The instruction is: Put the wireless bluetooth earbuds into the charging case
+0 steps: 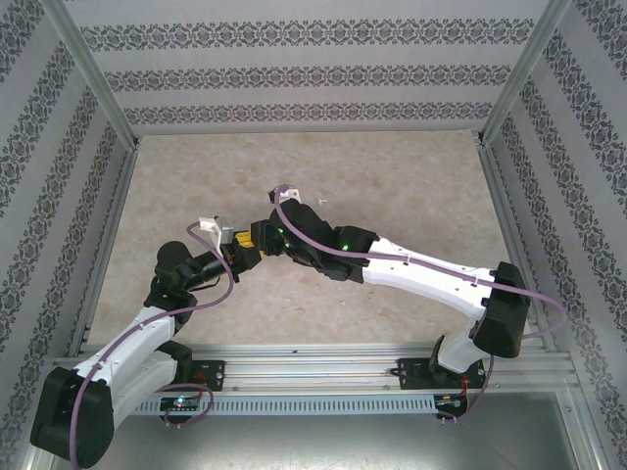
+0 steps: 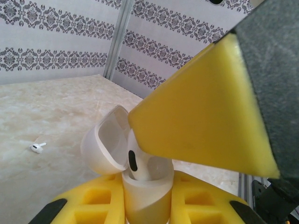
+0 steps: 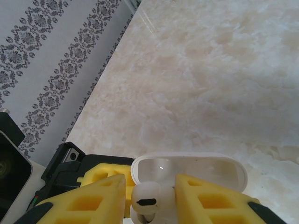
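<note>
Open charging case (image 2: 105, 144) clamped in left gripper (image 2: 147, 205); right gripper (image 3: 150, 183) jaws slightly apart, flanking seated earbud (image 3: 145, 198); second earbud (image 2: 37, 148) at case's two o'clock.

Your charging case (image 2: 145, 198) is a small glossy white box with rounded corners; it stands upright off the table (image 2: 56, 107), clamped low on its body by the left gripper (image 2: 147, 207), a little left of the table's middle. Its lid (image 2: 105, 144) is swung open and tilts back, showing you its hollow inside. One earbud (image 2: 135, 161) stands stem-down in the open body; its rounded white head, with a dark oval grille, shows above the rim. The second earbud (image 2: 37, 148), tiny and white, lies on its side on the table, well apart from the case, probably on its far side.
</note>
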You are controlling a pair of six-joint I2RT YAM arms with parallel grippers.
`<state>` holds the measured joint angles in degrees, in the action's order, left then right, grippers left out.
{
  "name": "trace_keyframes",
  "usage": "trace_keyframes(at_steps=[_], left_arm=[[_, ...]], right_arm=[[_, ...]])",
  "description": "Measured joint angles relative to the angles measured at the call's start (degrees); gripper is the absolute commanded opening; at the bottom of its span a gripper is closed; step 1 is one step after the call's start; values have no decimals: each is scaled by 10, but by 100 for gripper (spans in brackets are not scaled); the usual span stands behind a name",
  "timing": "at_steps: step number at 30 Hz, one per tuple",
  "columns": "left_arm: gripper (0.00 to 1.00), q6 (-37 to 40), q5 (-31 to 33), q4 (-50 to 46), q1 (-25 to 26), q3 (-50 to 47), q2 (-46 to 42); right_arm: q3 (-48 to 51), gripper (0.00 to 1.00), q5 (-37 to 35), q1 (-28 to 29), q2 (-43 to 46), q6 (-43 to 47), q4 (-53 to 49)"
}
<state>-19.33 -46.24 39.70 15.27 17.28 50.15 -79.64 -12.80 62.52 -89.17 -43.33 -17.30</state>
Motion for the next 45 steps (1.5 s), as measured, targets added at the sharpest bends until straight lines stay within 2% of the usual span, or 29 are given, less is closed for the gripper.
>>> trace_keyframes(at_steps=[11, 18, 23, 32, 37, 45], left_arm=[[14, 0, 2, 0, 0, 0, 0], [14, 0, 4, 0, 0, 0, 0], [14, 0, 4, 0, 0, 0, 0], [14, 5, 5, -8, 0, -5, 0], [14, 12, 5, -20, 0, -6, 0], [14, 16, 5, -24, 0, -8, 14]], right_arm=[[1, 45, 0, 0, 6, 0, -8], [-8, 46, -3, 0, 21, 2, -41], [-50, 47, -3, -13, 21, 18, -92], [-130, 48, 10, -124, -33, 72, -194], [-160, 48, 24, -173, -107, 118, -226], [-254, 48, 83, -261, -246, 174, -243]])
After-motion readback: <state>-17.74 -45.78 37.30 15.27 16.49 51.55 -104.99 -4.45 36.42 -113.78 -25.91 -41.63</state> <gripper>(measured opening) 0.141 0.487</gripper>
